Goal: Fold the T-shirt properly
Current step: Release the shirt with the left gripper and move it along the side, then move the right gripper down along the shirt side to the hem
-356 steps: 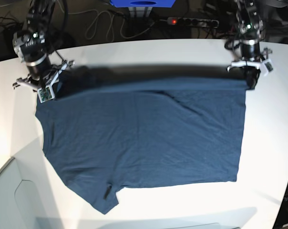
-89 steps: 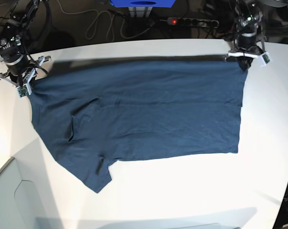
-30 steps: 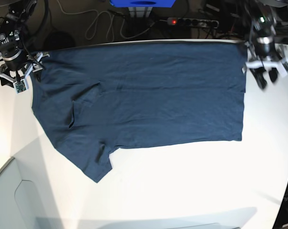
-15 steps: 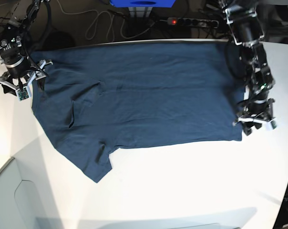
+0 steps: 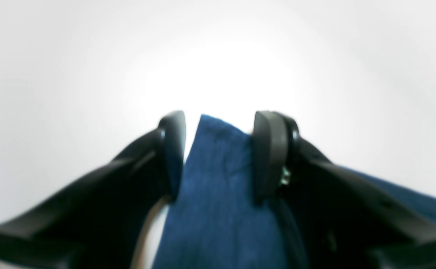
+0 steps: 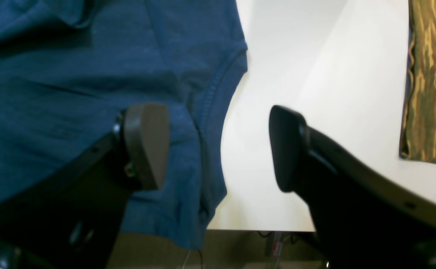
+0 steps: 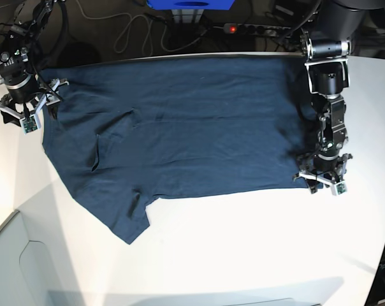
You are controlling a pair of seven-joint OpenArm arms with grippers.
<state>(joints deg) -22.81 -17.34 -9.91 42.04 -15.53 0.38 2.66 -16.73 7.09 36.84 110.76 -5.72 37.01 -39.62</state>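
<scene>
While the white counter (image 7: 243,255) carries the whole scene, most of its far half is covered by the T-shirt (image 7: 192,127), a plain dark navy garment spread nearly flat. Its far edge lies at the counter's far edge, its near edge runs across the middle, and one sleeve (image 7: 130,223) juts toward the near side on the base view's left. A few soft creases are seen around the middle left of the cloth; no fold has yet been laid.

The step in hand is judged to be the taking of grips for a first fold. On the base view's right, the left claw (image 7: 322,180) is set down at the shirt's near corner. In the left wrist view, that corner of blue cloth is seen standing between the two pads (image 5: 269,157), which are parted and not yet pressed on it; the left claw (image 5: 218,153) is thus half spread around the fabric, not pinching. On the base view's left, the right claw (image 7: 28,109) hangs by the shirt's far corner. In the right wrist view its jaws are spread wide, one pad (image 6: 145,144) over the cloth and the other over bare counter, with the hemmed edge (image 6: 214,93) running between them; nothing is held by the right claw (image 6: 218,147).

Next, a closing of both claws on their corners is called for, each low enough to catch the fabric, before any lift is made.
</scene>
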